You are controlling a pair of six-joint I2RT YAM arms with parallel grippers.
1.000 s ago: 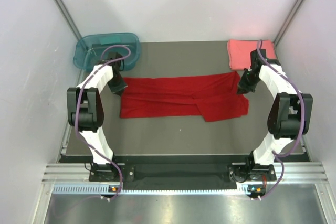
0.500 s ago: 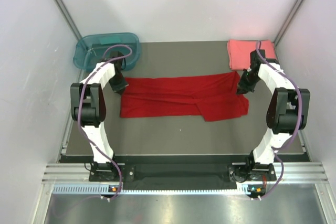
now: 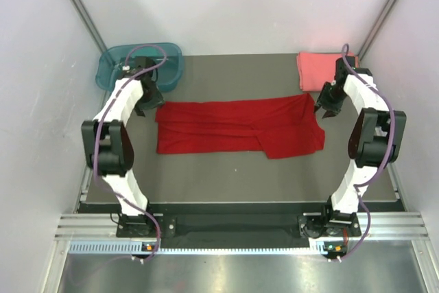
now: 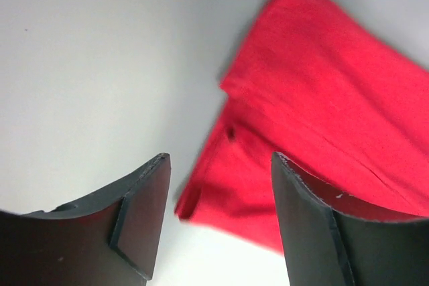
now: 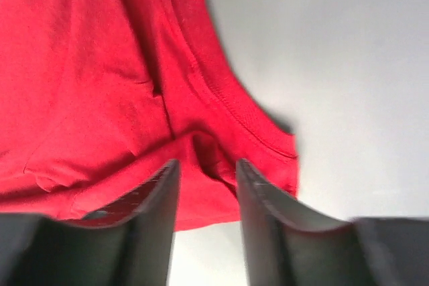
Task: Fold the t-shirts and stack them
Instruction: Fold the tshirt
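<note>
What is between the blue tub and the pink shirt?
Nothing but bare grey table lies between the blue tub and the folded pink shirt. The top view shows this.

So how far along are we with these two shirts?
Done: the coral-pink shirt lies folded at the far right corner. In hand: the red shirt is folded lengthwise into a long strip, and the left gripper and right gripper hang open at its ends. Left: fold the strip shorter, then stack it with the coral-pink shirt.
</note>
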